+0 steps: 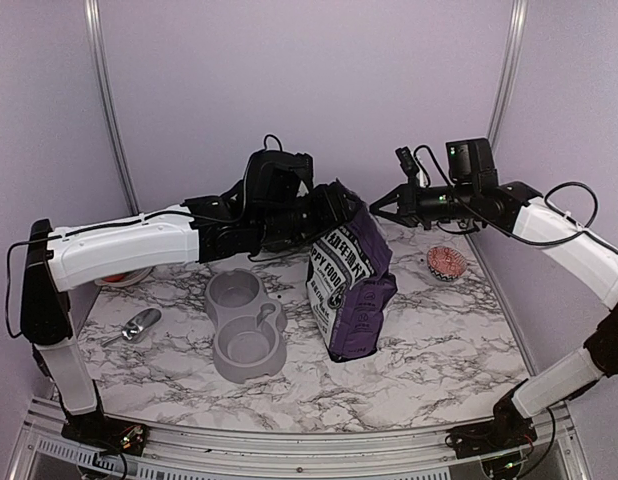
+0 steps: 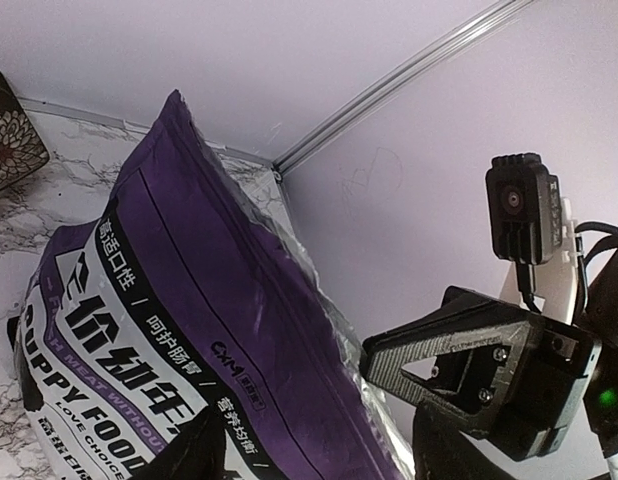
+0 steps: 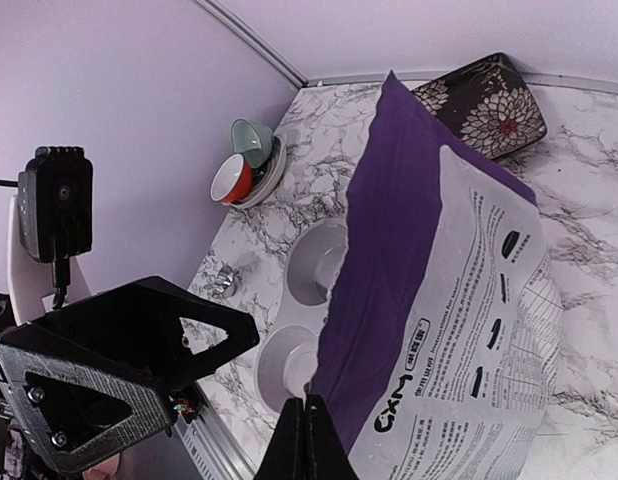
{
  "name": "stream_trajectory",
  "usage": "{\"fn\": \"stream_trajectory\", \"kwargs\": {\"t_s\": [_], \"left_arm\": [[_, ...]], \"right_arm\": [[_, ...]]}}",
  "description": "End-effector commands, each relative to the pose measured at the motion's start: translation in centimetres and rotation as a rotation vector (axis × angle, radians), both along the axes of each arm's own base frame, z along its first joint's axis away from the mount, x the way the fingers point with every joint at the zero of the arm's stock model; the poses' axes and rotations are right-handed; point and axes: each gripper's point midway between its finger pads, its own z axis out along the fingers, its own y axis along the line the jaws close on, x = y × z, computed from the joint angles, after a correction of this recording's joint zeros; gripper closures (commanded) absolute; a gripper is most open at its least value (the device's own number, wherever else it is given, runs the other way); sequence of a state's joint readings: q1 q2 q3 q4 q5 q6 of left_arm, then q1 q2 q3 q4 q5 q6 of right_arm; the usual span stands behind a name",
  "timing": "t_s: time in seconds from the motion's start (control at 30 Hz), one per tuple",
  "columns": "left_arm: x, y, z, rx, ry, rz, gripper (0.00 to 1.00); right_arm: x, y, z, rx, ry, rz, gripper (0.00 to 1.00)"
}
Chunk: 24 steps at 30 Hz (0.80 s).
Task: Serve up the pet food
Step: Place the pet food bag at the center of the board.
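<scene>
The purple-and-white bag [image 1: 351, 290] printed "PUPPY FOOD" stands on the marble table, leaning a little. It also shows in the left wrist view [image 2: 189, 280] and the right wrist view [image 3: 459, 300]. No kibble shows; the pet food is hidden inside. My left gripper [image 1: 334, 208] is part open around the bag's top left corner, its fingers either side of the bag top [image 2: 309, 440]. My right gripper [image 1: 377, 207] is at the top right corner, its fingers pressed together at the ragged top edge [image 3: 305, 405]. The grey double bowl [image 1: 217, 318] is left of the bag, both wells empty [image 3: 274, 360].
A shiny metal scoop [image 1: 139, 326] lies left of the bowl. A red cup and a teal cup [image 3: 244, 165] sit on a plate at the back left. A pink ribbed cup [image 1: 446, 262] is right of the bag. A dark floral box [image 3: 484, 100] lies behind the bag.
</scene>
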State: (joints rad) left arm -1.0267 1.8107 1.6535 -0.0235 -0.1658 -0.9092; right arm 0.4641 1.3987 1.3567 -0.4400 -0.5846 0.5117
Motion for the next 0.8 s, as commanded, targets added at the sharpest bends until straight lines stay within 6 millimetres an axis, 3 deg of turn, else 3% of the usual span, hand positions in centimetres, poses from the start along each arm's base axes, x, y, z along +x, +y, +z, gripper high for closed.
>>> {"fn": "stream_trajectory", "kwargs": {"t_s": [0.0, 0.43, 0.77], "left_arm": [[0.3, -0.7, -0.2, 0.034, 0.000, 0.014, 0.37], [1.3, -2.6, -1.7, 0.099, 0.004, 0.027, 0.50], [1.6, -2.9, -2.1, 0.124, -0.003, 0.045, 0.76]], "right_arm": [[0.0, 0.0, -0.2, -0.001, -0.021, 0.009, 1.00], [-1.3, 0.4, -0.8, 0.057, -0.024, 0.066, 1.00], [-1.4, 0.4, -0.5, 0.067, -0.034, 0.072, 1.00]]}}
